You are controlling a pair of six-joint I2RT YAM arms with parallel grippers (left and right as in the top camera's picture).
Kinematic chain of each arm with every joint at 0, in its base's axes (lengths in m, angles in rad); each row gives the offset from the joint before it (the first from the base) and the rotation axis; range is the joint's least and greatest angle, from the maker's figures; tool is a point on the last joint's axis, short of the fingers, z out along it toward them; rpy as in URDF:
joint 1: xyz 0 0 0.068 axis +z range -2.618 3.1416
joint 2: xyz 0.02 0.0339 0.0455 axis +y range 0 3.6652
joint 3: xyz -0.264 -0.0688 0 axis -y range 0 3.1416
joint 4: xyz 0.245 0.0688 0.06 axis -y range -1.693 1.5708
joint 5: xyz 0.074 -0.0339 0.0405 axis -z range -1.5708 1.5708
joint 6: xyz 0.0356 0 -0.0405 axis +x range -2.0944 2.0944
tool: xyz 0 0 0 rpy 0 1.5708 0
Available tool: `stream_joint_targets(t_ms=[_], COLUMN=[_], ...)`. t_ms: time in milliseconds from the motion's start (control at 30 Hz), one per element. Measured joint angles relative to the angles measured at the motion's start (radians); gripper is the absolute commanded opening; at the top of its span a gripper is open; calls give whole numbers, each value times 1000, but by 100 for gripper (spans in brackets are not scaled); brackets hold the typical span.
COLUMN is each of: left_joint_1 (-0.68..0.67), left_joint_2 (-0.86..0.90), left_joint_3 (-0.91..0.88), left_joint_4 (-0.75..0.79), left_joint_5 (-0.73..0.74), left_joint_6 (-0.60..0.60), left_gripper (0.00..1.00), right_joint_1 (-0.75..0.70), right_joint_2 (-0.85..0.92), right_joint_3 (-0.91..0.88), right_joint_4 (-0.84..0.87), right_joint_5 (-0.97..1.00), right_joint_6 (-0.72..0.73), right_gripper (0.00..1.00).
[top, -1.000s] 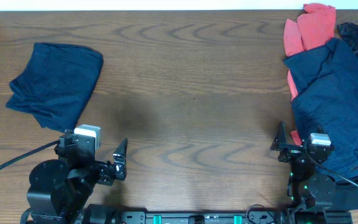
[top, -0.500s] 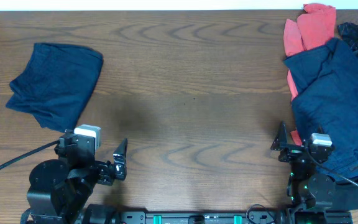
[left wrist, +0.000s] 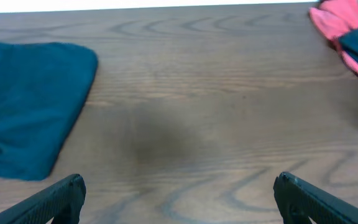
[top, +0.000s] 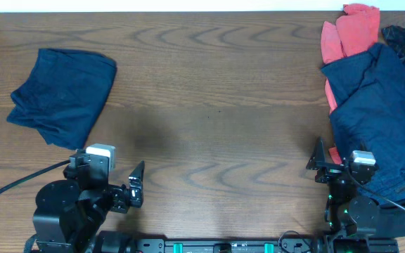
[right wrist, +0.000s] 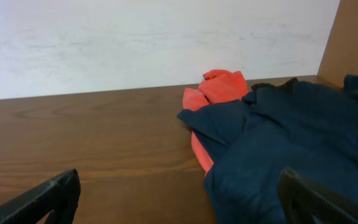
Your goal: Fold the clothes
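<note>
The shorts [top: 62,95] lie folded in a compact bundle ahead of the left gripper [left wrist: 179,182] and off to its left, well clear of its fingers. That gripper has just drawn back a little toward its base, the only thing that has moved in the last second. Its jaws stand wide apart with nothing between them, only bare table [top: 216,105] ahead. The shorts have not shifted as the arm retreated, so I judge this garment finished and let go.

The right gripper [right wrist: 179,180] has held its place. Its jaws too are spread wide and hold nothing. Just ahead of it and to its right sits the pile [top: 382,112] of unfolded navy cloth, with a coral piece [top: 346,35] at the far side, partly tucked under the navy. The pile looks untouched, so the likely next step is for one arm to pull a garment from it into the open middle.
</note>
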Motion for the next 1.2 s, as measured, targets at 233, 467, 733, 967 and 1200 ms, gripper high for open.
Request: stream_joint_targets(t_ms=[233,467,733,967,1200], left_joint_1=[79,102,104,104,104], left_joint_2=[-100,-331,-437,-442,-442], left_joint_3=[-120,-417,-741,-896,-896], left_joint_4=[36,240,665,948,933], left_joint_5=[0,0,0,-4,-5], left_joint_6=[0,0,0,36,83], left_gripper=[98,98,98,98,98], right_joint_1=[0,0,0,0,0], right_joint_2=[0,0,0,0,0], right_joint_3=[0,0,0,0,0], right_joint_4=[1,0,1,0,0], right_joint_5=[3,3,3,4,4], right_joint_6=[0,0,1,3,3], right_gripper=[99,99,99,99,99])
